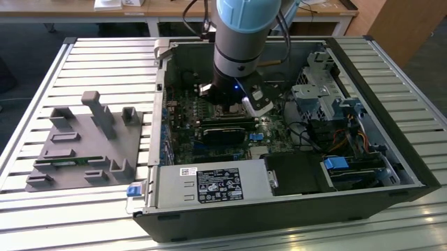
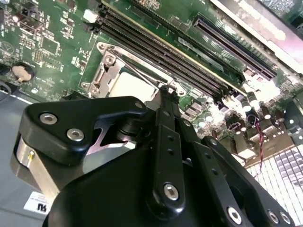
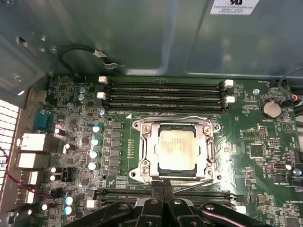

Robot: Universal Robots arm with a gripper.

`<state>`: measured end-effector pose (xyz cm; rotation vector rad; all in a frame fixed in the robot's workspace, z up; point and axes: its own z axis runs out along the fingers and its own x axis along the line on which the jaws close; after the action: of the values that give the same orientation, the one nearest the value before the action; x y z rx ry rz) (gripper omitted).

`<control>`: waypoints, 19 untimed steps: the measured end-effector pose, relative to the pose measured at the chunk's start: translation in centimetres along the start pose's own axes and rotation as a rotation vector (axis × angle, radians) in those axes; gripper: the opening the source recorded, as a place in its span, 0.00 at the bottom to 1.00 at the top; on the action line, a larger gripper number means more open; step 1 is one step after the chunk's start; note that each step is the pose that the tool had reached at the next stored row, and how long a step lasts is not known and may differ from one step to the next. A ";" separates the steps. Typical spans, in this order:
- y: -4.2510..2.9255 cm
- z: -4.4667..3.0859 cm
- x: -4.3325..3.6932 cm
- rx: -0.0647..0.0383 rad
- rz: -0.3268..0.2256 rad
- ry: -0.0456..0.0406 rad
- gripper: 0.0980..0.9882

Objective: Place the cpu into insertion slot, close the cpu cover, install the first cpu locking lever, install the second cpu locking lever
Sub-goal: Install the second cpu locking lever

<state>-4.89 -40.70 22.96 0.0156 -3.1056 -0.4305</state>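
Note:
The cpu (image 3: 176,147) lies flat in the insertion slot (image 3: 140,126) on the green board, pale face up. The cpu cover (image 3: 147,150), a silvery frame, lies down around it. One thin wire lever (image 3: 170,118) runs along the socket side beside the memory slots. A second lever (image 3: 199,186) slants along the opposite side. My gripper (image 3: 163,185) is shut, its tips together at that edge, beside the second lever; whether they touch it I cannot tell. In the second wrist view my gripper (image 2: 165,92) points at the socket edge beside the cpu (image 2: 135,86). The exterior view has my gripper (image 1: 231,109) low inside the open computer case.
Long black memory slots (image 3: 163,94) lie beside the socket, with the grey case wall (image 3: 142,38) beyond them. Silver capacitors (image 3: 96,142) stand on another side. In the exterior view a grey fixture tray (image 1: 84,146) sits at the left, a drive cage (image 1: 321,94) at the right.

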 end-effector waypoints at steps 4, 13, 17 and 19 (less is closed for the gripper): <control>-0.15 0.47 0.01 -0.001 0.000 0.0000 0.01; -0.53 0.57 0.49 -0.014 0.006 -0.0022 0.01; -0.71 1.15 0.61 -0.014 0.006 -0.0020 0.01; -0.79 1.46 0.61 -0.015 0.006 -0.0020 0.01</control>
<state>-5.50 -41.07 21.35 0.0053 -3.1033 -0.4540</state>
